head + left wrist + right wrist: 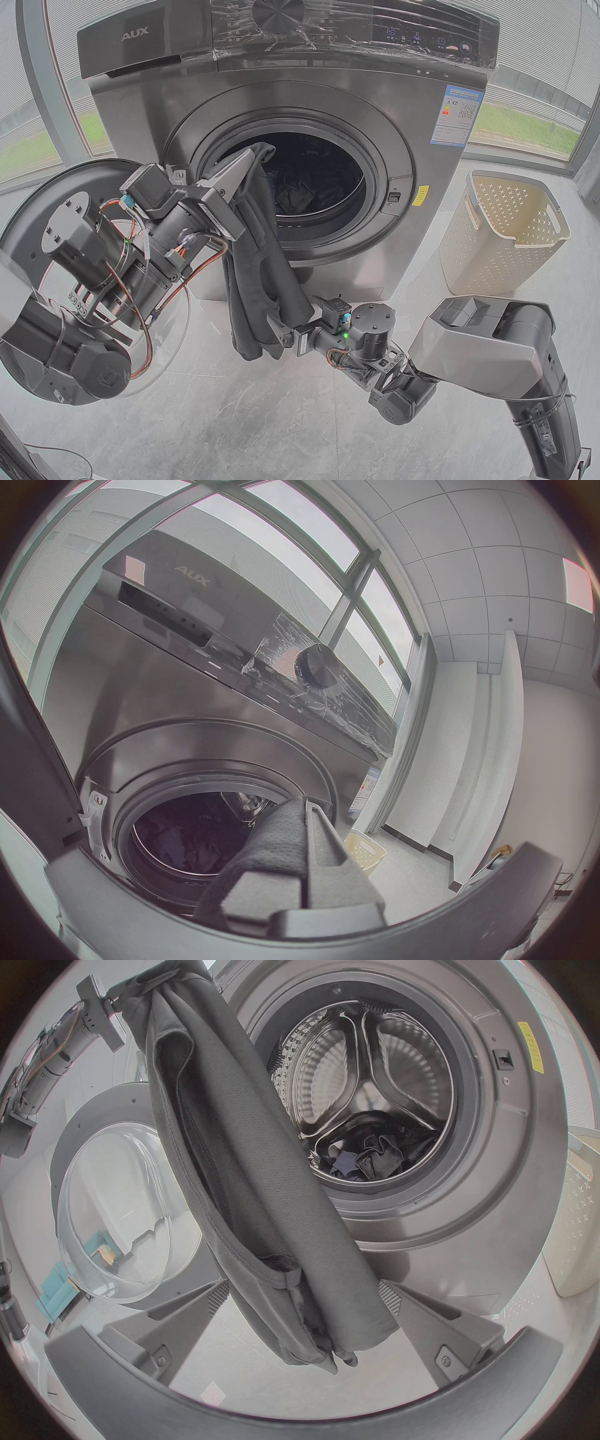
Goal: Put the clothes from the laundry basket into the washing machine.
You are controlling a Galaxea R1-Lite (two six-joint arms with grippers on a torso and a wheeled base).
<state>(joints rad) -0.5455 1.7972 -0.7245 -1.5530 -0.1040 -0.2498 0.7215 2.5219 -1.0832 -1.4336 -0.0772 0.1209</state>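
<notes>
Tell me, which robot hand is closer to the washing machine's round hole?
Left. The left gripper holds the dark garment up at the rim of the opening. The right gripper sits lower, open beside the garment's hanging end, below the opening.

Three close views onto washing machine [400,106]

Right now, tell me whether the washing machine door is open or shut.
Open. The door stands swung aside at the robot's left, the drum mouth is uncovered, and dark clothes show inside.
</notes>
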